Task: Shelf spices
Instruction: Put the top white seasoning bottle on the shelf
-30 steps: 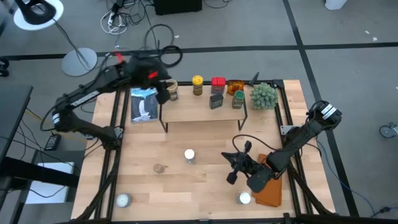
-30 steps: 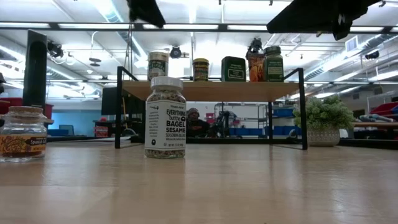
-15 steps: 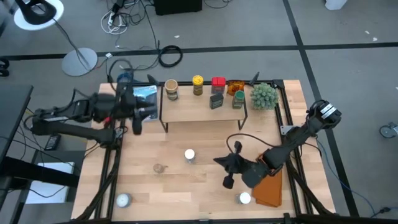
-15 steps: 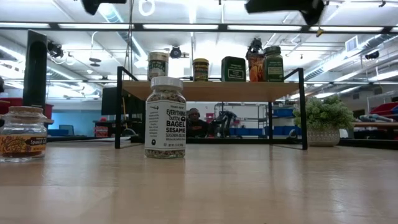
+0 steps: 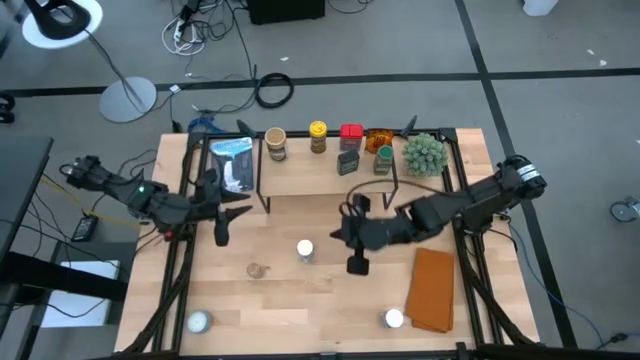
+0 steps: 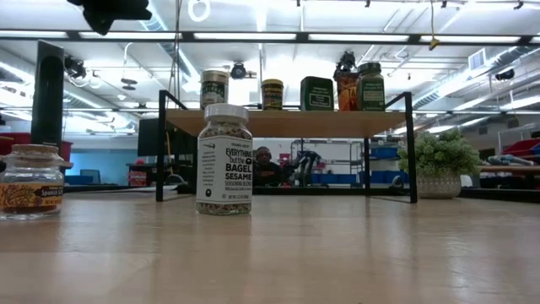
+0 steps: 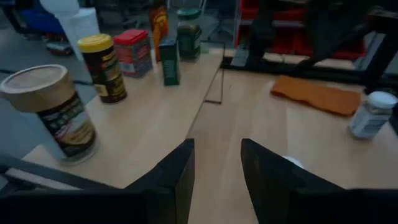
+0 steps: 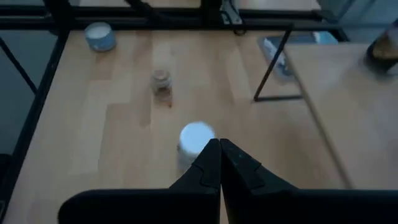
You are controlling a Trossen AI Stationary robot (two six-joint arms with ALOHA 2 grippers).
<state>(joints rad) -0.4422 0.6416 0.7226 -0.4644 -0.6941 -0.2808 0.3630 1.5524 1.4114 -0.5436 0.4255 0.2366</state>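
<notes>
- The shelf [image 5: 310,170] stands at the table's far side and already carries a row along its back edge: a brown-lidded jar [image 5: 275,143], a yellow-lidded jar [image 5: 318,136], a red box [image 5: 351,134], a dark tin [image 5: 347,163], a green-lidded jar [image 5: 383,159] and an orange jar [image 5: 377,139] behind it.
- From the low view the row stands upright on the board, with bare wood in front of it.
- Left on the table: a white-lidded jar [image 5: 305,250] near the middle, a brown-capped jar [image 5: 255,270] just to its left, a white-capped jar [image 5: 393,319] at the near right, beside the cloth [image 5: 432,290], and a small pale-lidded tin at the near left corner.
- By that count about two thirds of the spices look shelved and four remain.
- The plant [image 5: 424,153] right of the shelf is not a spice, so I judge it stays put.
- Right gripper [image 5: 355,240] hovers just right of the white-lidded jar with its jaws together and nothing held; that jar looks like its next pick, and the jaws must part first.
- Left gripper [image 5: 222,210] hangs over the table's left edge, in front of the shelf's left end, jaws apart and empty.
- A flat packet [image 5: 232,165] lies left of the shelf.
</notes>
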